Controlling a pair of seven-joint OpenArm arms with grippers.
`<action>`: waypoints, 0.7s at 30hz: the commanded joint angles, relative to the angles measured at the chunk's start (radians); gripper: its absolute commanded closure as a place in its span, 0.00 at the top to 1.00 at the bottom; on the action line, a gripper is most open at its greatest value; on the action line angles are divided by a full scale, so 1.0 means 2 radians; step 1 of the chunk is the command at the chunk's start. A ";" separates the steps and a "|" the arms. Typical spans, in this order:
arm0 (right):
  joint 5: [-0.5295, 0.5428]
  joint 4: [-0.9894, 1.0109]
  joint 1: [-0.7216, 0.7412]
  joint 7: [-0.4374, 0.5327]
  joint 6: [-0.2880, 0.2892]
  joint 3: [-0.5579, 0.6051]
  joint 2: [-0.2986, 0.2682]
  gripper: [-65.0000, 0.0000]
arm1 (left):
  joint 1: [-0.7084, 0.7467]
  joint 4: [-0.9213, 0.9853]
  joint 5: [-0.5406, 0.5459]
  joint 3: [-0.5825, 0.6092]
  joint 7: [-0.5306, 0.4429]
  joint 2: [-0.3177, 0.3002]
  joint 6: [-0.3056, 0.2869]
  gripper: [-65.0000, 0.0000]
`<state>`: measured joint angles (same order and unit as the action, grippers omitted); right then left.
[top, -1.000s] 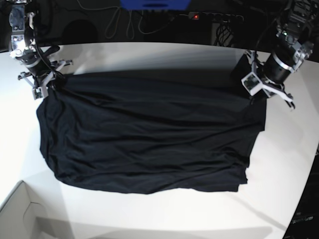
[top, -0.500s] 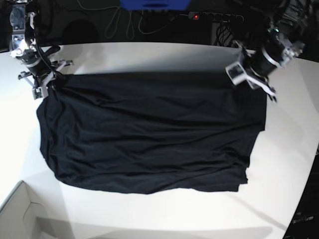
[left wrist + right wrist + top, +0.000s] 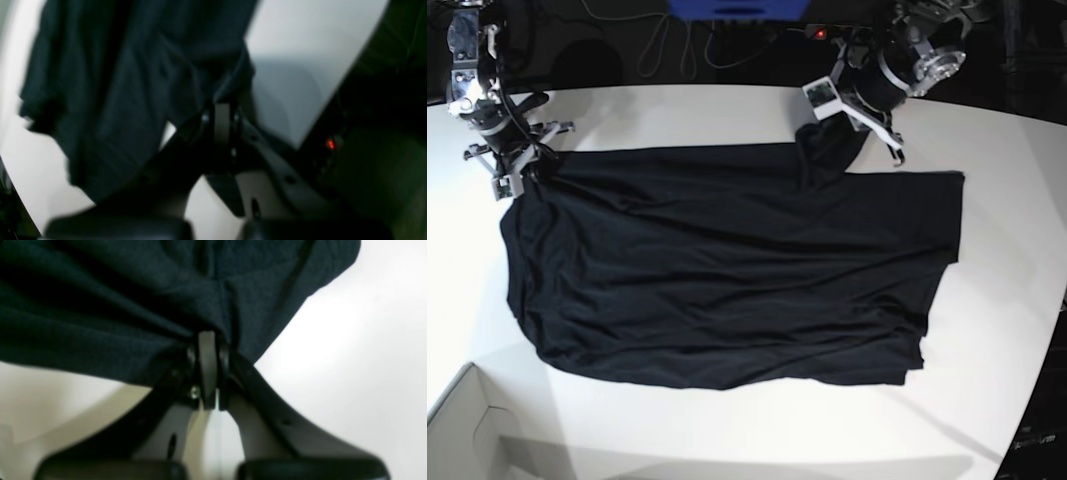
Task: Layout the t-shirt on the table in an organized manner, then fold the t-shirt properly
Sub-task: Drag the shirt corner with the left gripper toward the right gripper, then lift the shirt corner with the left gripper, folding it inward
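On a large white table [image 3: 727,430], a plain black t-shirt [image 3: 727,270] lies spread across the middle, mostly flat with soft wrinkles running through the cloth. Its near edge stops short of the table's near edge, and its right side lies in an uneven line, slanting inward towards the near edge. At the far left corner of the shirt, the right gripper [image 3: 519,172] has its jaws closed tight on a bunched bit of fabric; the right wrist view shows the cloth gathered into folds right where the jaws meet [image 3: 208,340]. At the far edge, right of centre, the left gripper [image 3: 827,135] is likewise clamped on the shirt, with a peak of black fabric drawn up from the table towards it. The left wrist view is blurred, yet it shows dark cloth pinched at the closed jaws [image 3: 223,106] and draping away over the white surface. A pale cardboard box corner [image 3: 472,430] sits at the near left. Cables and a small red light [image 3: 820,34] lie in the dark beyond the table's far edge.
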<state>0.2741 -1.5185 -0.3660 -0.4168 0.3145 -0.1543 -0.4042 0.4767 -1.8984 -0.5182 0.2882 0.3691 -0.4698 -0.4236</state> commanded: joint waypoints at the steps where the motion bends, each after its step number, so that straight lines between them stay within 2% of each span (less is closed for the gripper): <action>1: -0.009 0.004 -0.008 -0.037 0.002 0.002 -0.002 0.00 | -0.005 -0.003 0.002 0.004 -0.011 0.003 0.003 0.00; 6: -0.009 0.004 -0.008 -0.037 0.002 0.002 -0.002 0.00 | -0.014 -0.006 0.006 -0.005 -0.008 0.010 0.004 0.00; 13: -0.009 0.004 -0.008 -0.037 0.002 0.002 -0.002 0.00 | -0.015 -0.060 0.007 -0.113 -0.012 0.011 0.002 0.00; 18: -0.009 0.002 -0.008 -0.037 0.002 0.002 -0.002 0.00 | -0.040 -0.063 0.004 -0.126 -0.012 0.004 0.001 0.00; 21: -0.009 0.001 -0.008 -0.039 0.002 0.002 -0.002 0.00 | -0.041 -0.065 0.003 -0.125 -0.012 -0.020 0.001 0.00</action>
<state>0.2741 -1.5215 -0.3664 -0.4183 0.3149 -0.1543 -0.4042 0.3977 -2.0087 -0.5095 0.0444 0.3546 -0.4980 -0.4351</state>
